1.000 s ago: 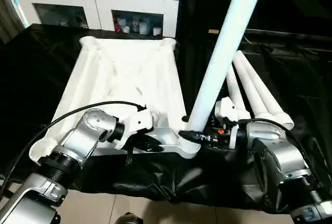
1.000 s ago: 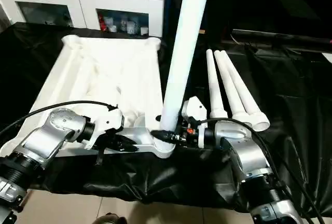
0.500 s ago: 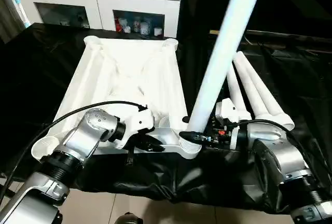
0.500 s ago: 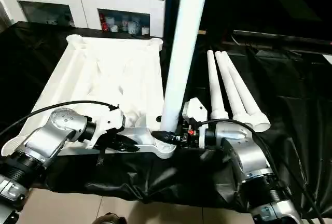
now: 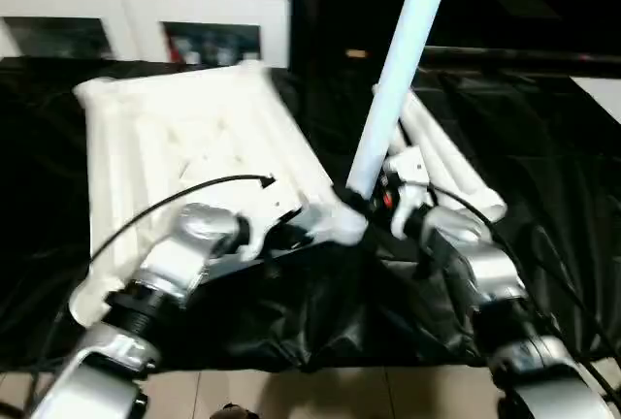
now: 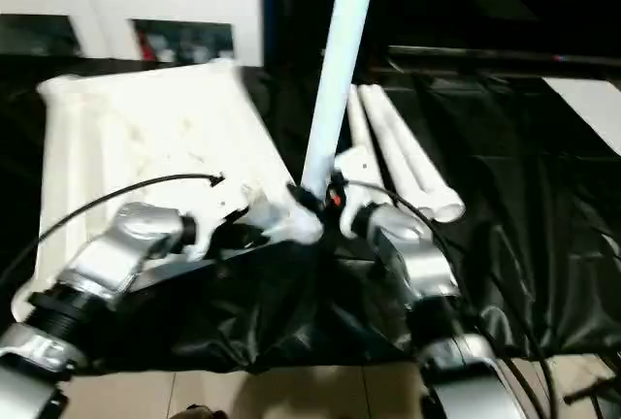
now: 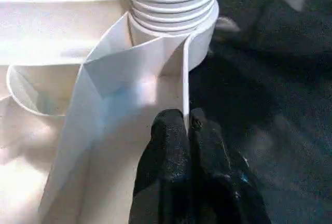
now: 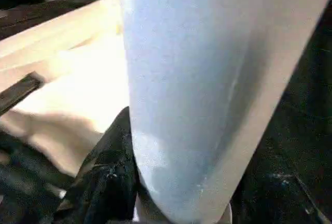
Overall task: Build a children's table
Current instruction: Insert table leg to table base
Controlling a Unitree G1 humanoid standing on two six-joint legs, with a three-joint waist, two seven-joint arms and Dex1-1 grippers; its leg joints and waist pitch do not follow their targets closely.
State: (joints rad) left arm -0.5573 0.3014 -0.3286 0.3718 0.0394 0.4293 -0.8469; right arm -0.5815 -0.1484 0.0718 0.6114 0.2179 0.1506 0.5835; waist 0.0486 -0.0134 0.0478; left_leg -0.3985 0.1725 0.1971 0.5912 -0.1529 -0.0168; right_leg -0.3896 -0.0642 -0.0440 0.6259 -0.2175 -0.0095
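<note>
tabletop: we see it lying upside down on the black work table, near corner down on the cloth
left gripper: we see its fingers pinched tight on the thin rim by the near corner socket
right gripper: we see it clamped around the base of the upright leg
upright leg: we see its ribbed end seated in the socket
spare legs: we see them lying side by side just right of the tabletop

Silver jointed forearms, thin black cables, black pincer fingers
</note>
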